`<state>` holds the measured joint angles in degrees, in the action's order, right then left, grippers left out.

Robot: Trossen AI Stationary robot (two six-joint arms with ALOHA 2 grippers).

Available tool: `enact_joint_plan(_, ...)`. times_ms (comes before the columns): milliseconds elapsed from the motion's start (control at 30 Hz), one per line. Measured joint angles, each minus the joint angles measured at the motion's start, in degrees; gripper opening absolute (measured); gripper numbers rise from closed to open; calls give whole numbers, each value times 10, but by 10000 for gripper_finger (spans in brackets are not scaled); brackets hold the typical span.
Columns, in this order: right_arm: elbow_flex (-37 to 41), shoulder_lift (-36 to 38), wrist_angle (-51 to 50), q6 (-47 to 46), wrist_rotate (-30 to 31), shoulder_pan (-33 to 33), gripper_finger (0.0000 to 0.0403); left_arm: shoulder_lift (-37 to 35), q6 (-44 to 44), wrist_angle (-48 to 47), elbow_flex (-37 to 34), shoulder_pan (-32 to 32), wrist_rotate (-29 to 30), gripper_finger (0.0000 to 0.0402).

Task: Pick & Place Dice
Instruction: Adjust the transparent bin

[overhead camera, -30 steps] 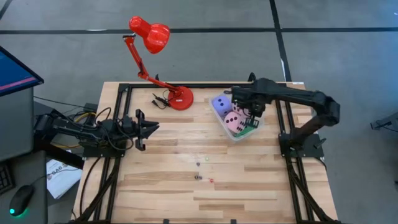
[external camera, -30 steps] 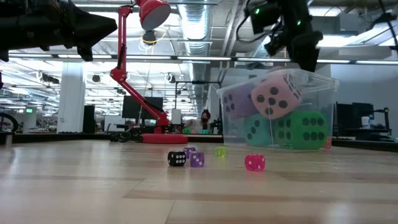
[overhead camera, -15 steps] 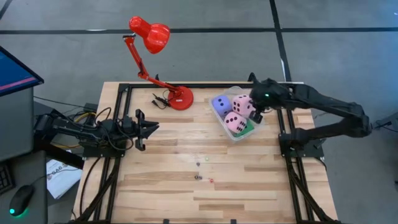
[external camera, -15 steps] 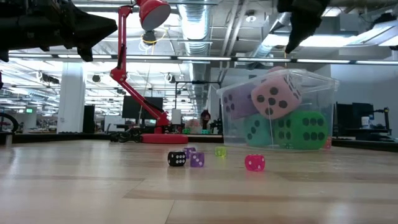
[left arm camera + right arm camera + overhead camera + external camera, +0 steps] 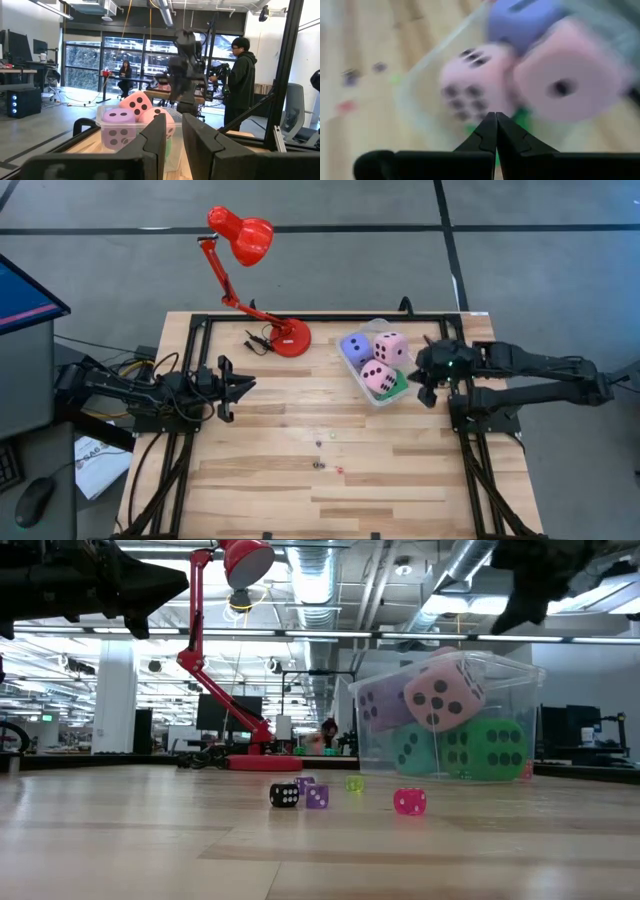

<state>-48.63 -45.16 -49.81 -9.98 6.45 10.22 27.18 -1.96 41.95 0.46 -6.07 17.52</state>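
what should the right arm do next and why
Probably settle the right end effector at rest at the table's right. It sits beside the clear tub, shut and empty, and the big soft dice already fill the tub. The left end effector waits at the table's left.

The clear tub (image 5: 378, 373) is taking up the far right of the bench (image 5: 270, 480), packed with soft dice: two pink (image 5: 391, 347) (image 5: 376, 375), a purple-blue one (image 5: 355, 348) and green beneath (image 5: 397, 387); the right tool (image 5: 428, 387), its fingers pressed together, is hanging just beside the tub's right wall; the red lamp (image 5: 250, 275) is leaning over the far edge, its base (image 5: 287, 338) left of the tub; tiny dice (image 5: 319, 444) (image 5: 317, 464) (image 5: 339, 470) are dotting the middle boards; the left tool (image 5: 245, 386) is hovering at the left edge; bare wood is lying open along the near side.
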Motion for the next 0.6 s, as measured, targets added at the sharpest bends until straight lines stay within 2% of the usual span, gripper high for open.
enact_joint_plan(233, 53, -7, -45, -105, -19, -67, 0, 0, 0, 0, 0, 0, 0, 53)
enact_joint_plan(433, 66, -14, -40, -124, -23, -119, 0, 0, 0, 0, 0, 0, 0, 53)
enact_joint_plan(600, 67, 2, -21, -110, 41, -136, 0, 0, 1, -1, 0, 0, 0, 53)
